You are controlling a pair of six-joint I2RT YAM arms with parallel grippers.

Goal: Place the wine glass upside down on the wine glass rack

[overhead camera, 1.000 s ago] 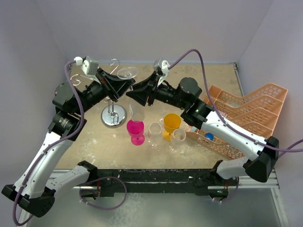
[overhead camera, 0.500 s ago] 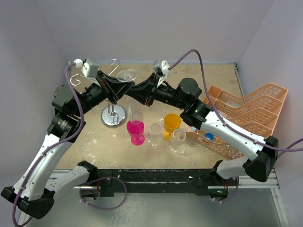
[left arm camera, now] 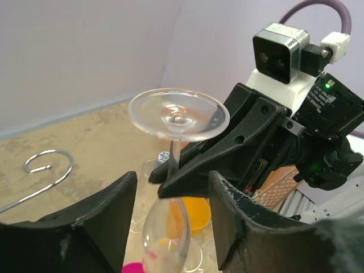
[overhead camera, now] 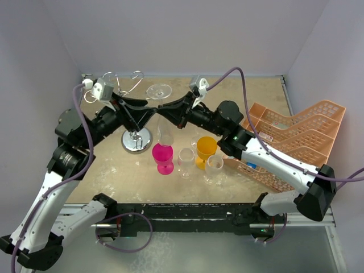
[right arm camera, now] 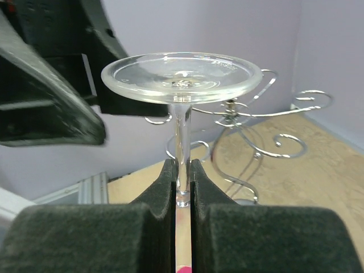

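A clear wine glass point(overhead camera: 158, 91) hangs upside down, foot up, above the table. My right gripper point(overhead camera: 161, 111) is shut on its stem just under the foot; in the right wrist view the pads point(right arm camera: 166, 182) pinch the stem of the wine glass point(right arm camera: 182, 77). My left gripper point(overhead camera: 145, 114) is open, and in the left wrist view its fingers point(left arm camera: 114, 210) stand apart on either side of the bowl without touching the wine glass point(left arm camera: 178, 114). The chrome wine glass rack point(overhead camera: 136, 140) stands just left of the glass, its scroll arms point(right arm camera: 250, 114) behind it.
A pink glass point(overhead camera: 163, 154), two clear glasses point(overhead camera: 186, 160) and an orange glass point(overhead camera: 206, 148) stand upright below the held glass. A peach plastic crate point(overhead camera: 296, 136) fills the right side. Walls close in at the back and on both sides.
My left gripper has opened and let go of the wine glass. My right gripper has shut on the stem, and the glass has shifted slightly right.
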